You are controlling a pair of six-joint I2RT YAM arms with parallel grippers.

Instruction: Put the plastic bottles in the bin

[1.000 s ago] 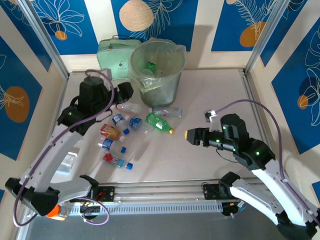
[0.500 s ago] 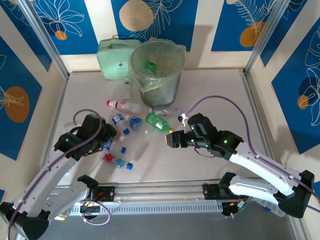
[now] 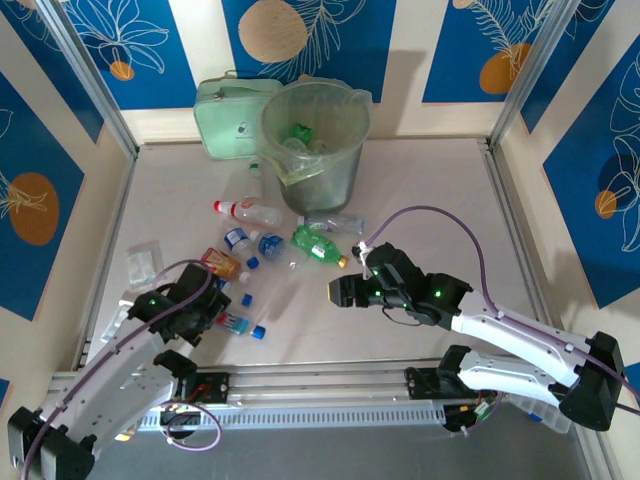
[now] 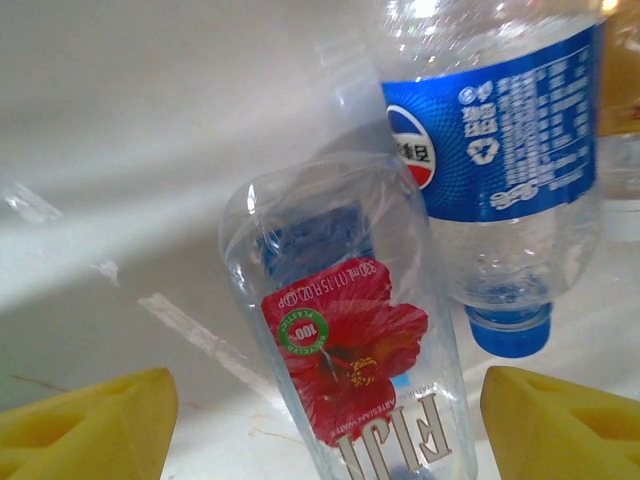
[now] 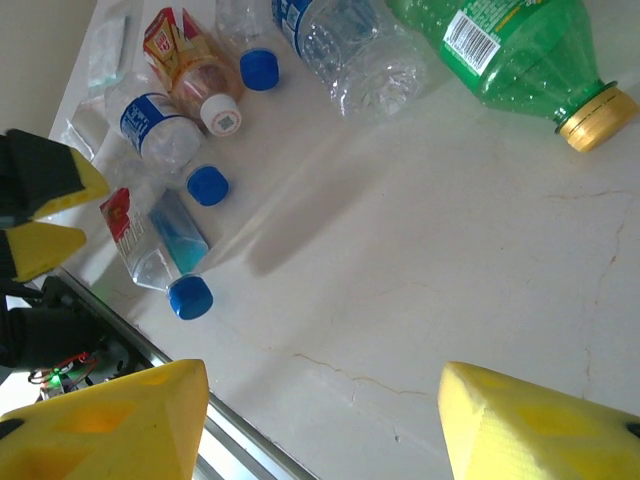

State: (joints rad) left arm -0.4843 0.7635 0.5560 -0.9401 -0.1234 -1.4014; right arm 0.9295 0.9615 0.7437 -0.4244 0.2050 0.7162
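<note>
One red-label bottle (image 4: 352,350) lies, we find, between the parted jaws of the left gripper (image 4: 325,420), long axis across their closing line; the right gripper (image 5: 325,425), likewise agape, is farther.

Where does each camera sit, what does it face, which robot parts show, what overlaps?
Top external: overhead behind the bases, looking down on both arms and the bin.
Left wrist: close above the red-label bottle, own yellow fingertips either side.
Right wrist: angled down at scattered bottles, own fingertips below.
Shared: the red-label bottle, all three.
</note>
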